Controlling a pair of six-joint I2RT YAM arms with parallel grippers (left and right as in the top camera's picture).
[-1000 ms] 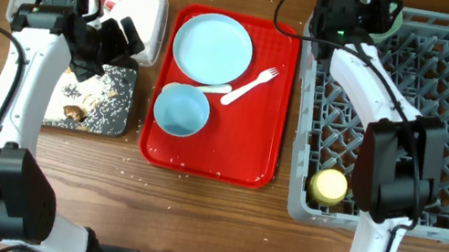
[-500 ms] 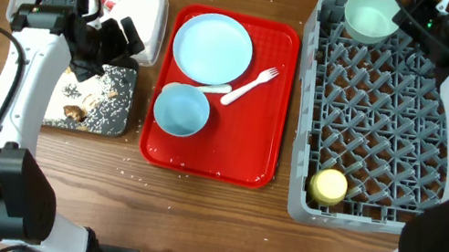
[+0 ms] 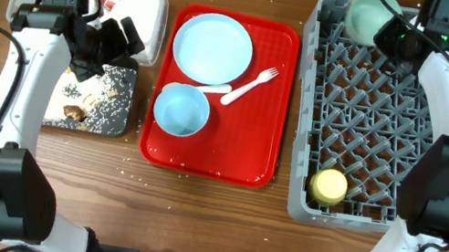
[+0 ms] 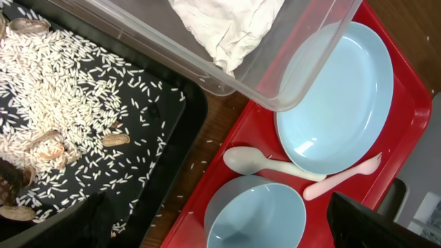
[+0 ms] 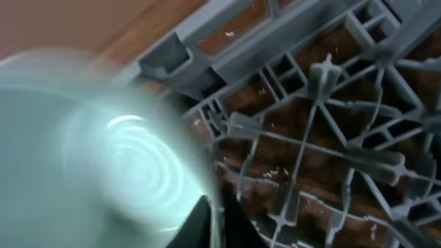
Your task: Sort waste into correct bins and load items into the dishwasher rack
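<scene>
Right wrist view: bowl (image 5: 103, 158) blurred, cut off at left & bottom edges. Left wrist view: tub (image 4: 172, 52) corner hides part of plate (image 4: 344, 96); 2nd bowl (image 4: 258, 217) cut off at bottom edge.

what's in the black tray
White rice-like grains and a few brown scraps, scattered over the tray floor. The tub hides one edge in the left wrist view, and the left arm covers a corner overhead.

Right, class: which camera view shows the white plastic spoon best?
The left wrist view: the whole spoon shows close up, scoop and handle. Overhead it is small, only its handle clear. The right wrist view shows just a blurred bowl and the rack, no spoon.
</scene>
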